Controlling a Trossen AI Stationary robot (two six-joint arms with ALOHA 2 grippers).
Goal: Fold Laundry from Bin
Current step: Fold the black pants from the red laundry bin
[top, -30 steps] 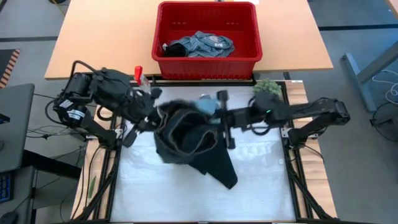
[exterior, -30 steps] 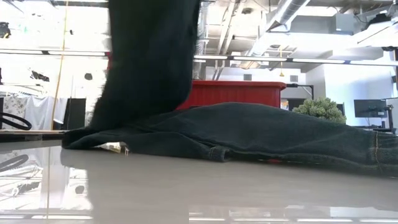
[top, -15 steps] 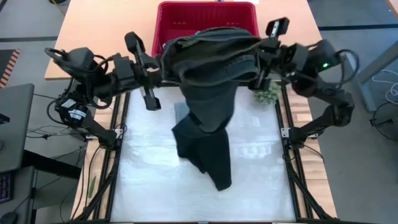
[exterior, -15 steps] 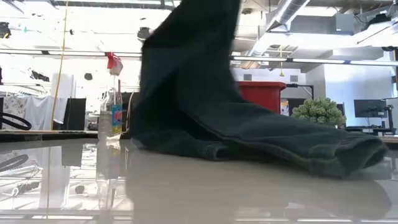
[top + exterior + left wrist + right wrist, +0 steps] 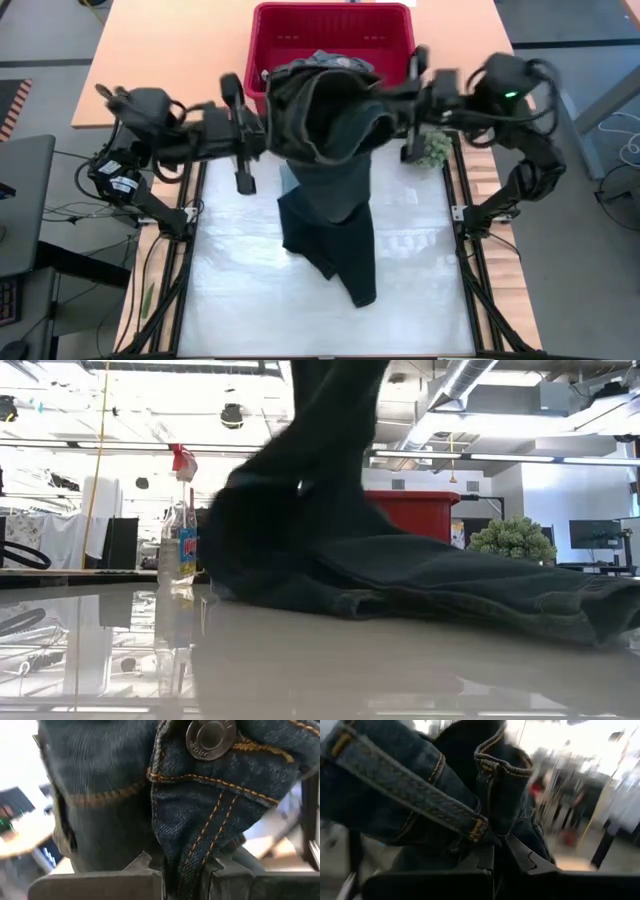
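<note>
A: Holding dark jeans [image 5: 330, 160] up by the waistband, left gripper [image 5: 262, 135] and right gripper [image 5: 398, 108] both pinch denim; the legs trail on the table [image 5: 420, 290] before the red bin [image 5: 335, 25].

B: Risk?

A: Thick waistband could slip free.

I see the dark jeans [image 5: 330, 190] hanging between both arms and trailing down the middle of the table [image 5: 230, 290], blocking the centre lane. Left and right of the trailing leg the table surface is bare, room to pass. At the far edge the red bin [image 5: 332, 40], spray bottle [image 5: 181, 545] and fuzzy green ball [image 5: 434, 148] crowd the way.
</note>
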